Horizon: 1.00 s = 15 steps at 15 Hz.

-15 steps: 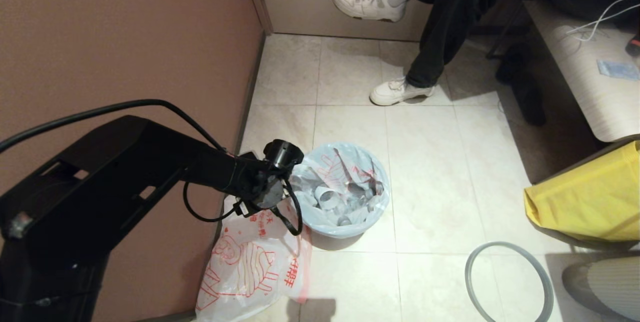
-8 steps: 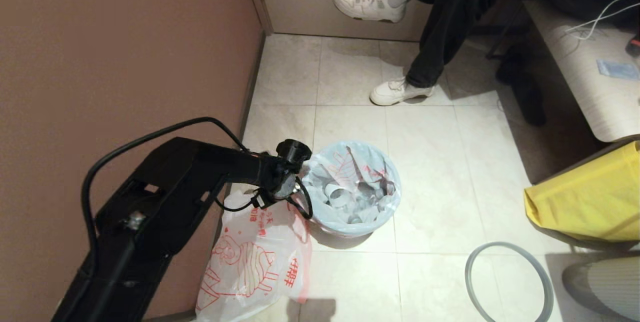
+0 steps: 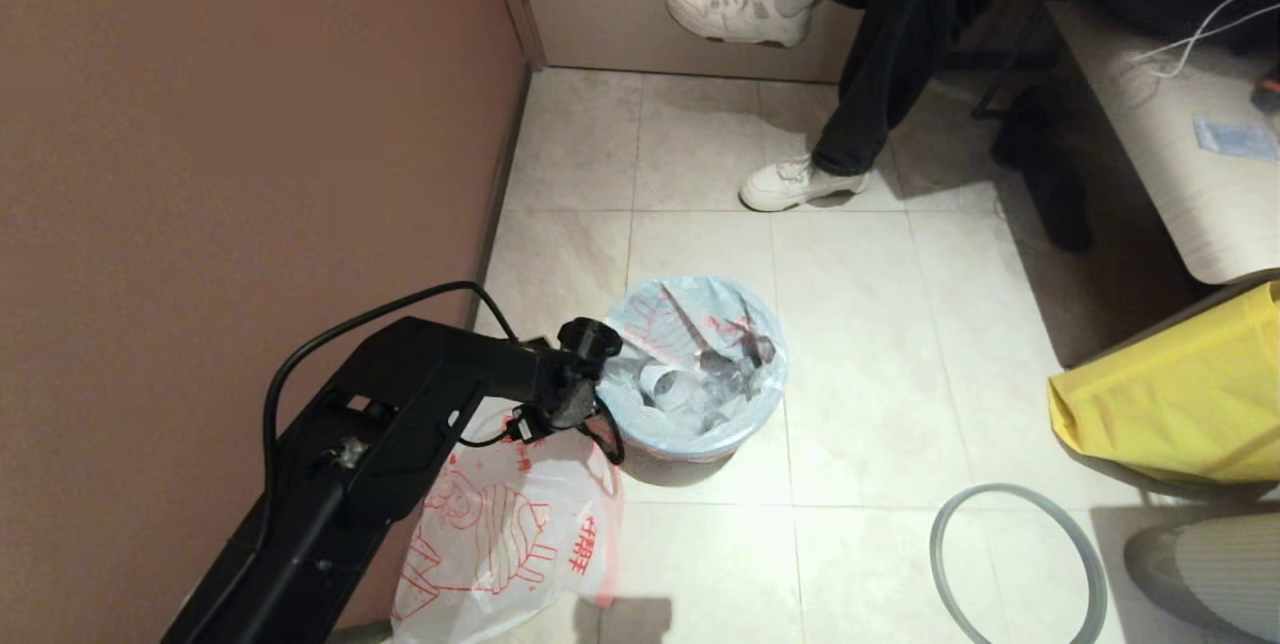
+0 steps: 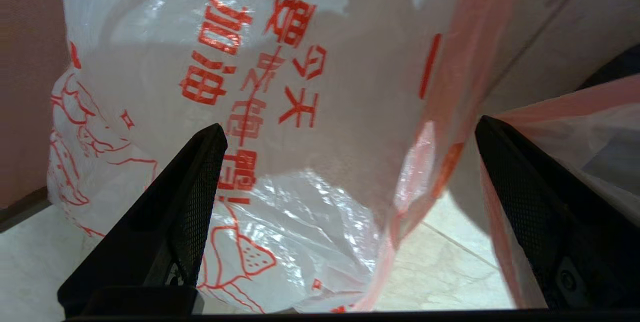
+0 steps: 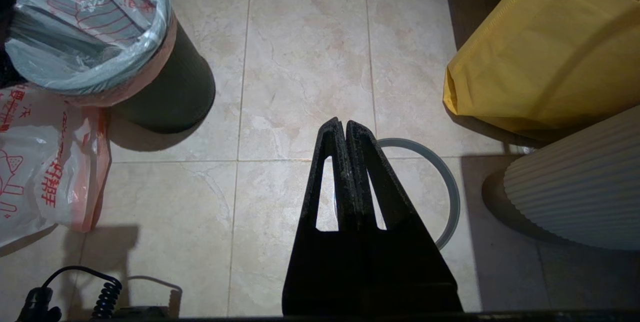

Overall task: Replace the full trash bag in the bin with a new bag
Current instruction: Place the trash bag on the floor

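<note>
The full trash bag (image 3: 690, 374) sits in the bin (image 5: 170, 92) near the floor's wall edge, the new bag (image 3: 500, 534) limp beside it, so removal seems in hand: the wide-spread left claw (image 4: 345, 162) at the rim has yet to pinch plastic, the right claw (image 5: 345, 132) pressed together, idle.

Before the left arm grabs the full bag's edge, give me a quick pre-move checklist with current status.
1. Left gripper open: ok, fingers spread wide.
2. Left gripper at the bin rim: ok, it sits at the bin's left side in the head view.
3. Full trash bag between the fingers: not ok; the wrist view shows mostly the new bag between them, the full bag's edge by one finger.
4. Ring rim off the bin: ok, lying on the floor.
5. Right gripper out of the way: ok, shut, hanging above the ring.
6. Bag caught inside the bin: cannot tell.
</note>
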### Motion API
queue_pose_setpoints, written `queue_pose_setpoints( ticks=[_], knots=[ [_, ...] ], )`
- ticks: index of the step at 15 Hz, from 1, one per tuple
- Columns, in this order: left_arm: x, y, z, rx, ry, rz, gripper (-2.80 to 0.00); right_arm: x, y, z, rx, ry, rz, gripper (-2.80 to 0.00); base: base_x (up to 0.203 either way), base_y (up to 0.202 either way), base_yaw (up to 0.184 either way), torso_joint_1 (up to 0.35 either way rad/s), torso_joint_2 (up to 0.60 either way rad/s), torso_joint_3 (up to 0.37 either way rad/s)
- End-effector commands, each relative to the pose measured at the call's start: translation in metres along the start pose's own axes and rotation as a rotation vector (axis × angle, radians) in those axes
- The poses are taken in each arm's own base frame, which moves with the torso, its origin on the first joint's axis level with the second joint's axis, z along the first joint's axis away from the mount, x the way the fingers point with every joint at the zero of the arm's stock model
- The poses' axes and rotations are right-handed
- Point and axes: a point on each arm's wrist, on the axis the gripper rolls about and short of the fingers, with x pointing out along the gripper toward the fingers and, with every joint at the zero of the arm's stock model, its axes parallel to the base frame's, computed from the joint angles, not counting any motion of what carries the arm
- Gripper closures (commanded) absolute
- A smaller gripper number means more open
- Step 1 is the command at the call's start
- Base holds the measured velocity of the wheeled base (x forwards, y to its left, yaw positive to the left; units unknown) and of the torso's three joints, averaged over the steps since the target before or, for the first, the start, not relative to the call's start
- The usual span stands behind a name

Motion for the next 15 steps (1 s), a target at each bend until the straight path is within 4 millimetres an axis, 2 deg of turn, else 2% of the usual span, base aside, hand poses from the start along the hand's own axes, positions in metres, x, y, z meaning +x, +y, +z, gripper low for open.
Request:
queue_pose_setpoints(
  ticks=[1, 4, 12, 15],
  knots=[
    [0.007, 0.003, -0.006, 0.007, 0.012, 0.022, -2.8, 0.0, 0.0, 0.0, 0.0, 0.0, 0.0, 0.0, 0.0, 0.0, 0.0, 0.0, 0.0, 0.0],
    [0.006, 0.008, -0.006, 0.015, 0.015, 0.057, -2.8, 0.0, 0.0, 0.0, 0.0, 0.0, 0.0, 0.0, 0.0, 0.0, 0.0, 0.0, 0.0, 0.0],
    [-0.017, 0.022, 0.0, 0.004, 0.081, 0.169, -2.8, 0.0, 0.0, 0.0, 0.0, 0.0, 0.0, 0.0, 0.0, 0.0, 0.0, 0.0, 0.0, 0.0],
    [-0.018, 0.025, -0.004, -0.003, 0.107, 0.185, -2.8, 0.0, 0.0, 0.0, 0.0, 0.0, 0.0, 0.0, 0.0, 0.0, 0.0, 0.0, 0.0, 0.0]
  ],
)
